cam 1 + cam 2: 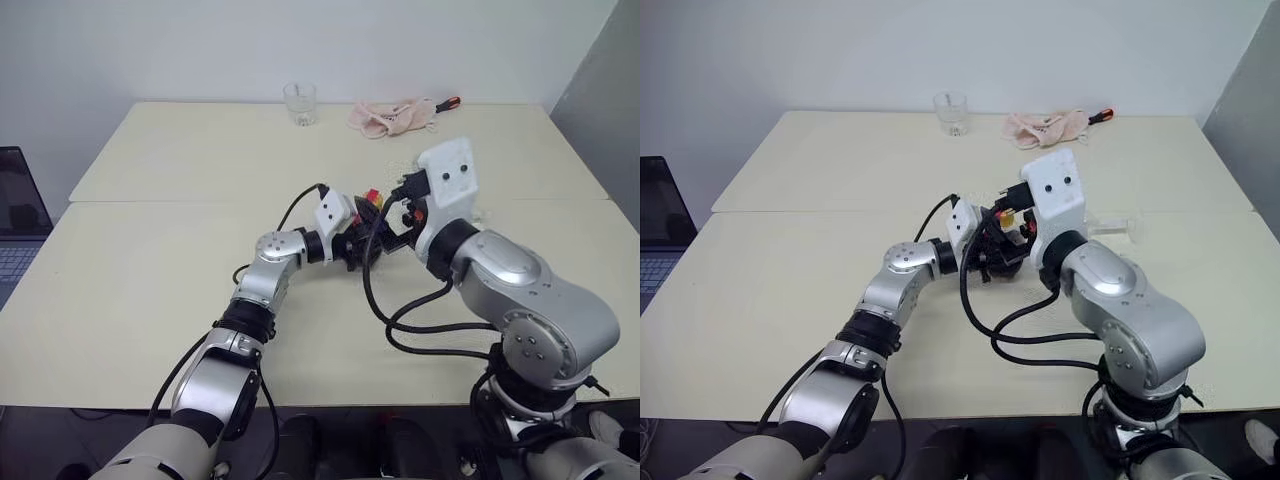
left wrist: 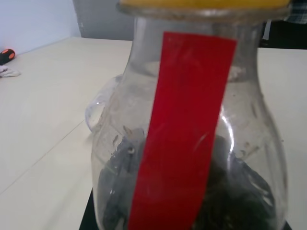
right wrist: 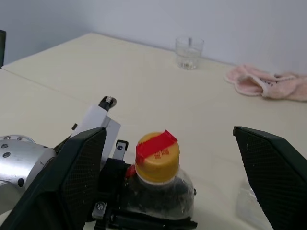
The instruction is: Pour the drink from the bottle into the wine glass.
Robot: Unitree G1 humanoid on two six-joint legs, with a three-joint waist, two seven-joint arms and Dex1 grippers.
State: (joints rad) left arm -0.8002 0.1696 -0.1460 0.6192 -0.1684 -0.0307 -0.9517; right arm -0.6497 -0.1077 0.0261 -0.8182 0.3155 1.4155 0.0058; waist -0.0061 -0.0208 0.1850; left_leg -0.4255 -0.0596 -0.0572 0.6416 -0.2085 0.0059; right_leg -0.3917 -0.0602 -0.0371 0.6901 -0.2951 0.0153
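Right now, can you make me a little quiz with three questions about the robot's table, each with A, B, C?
1. Where is the short glass?
A. At the far edge of the table, near the pink cloth
B. In the right hand
C. On the laptop

2. What colour is the cap of the bottle?
A. Green
B. Yellow
C. White

3. How are the robot's hands?
A. Both open, holding nothing
B. The right hand grips the bottle
C. The left hand is shut on the bottle, and the right hand is open above it

Answers:
1 A: it stands far back on the table, beside the cloth.
2 B: the right wrist view shows a yellow cap under a red strip.
3 C: the left hand clamps the bottle's body, and the right fingers stand wide on either side of the cap.
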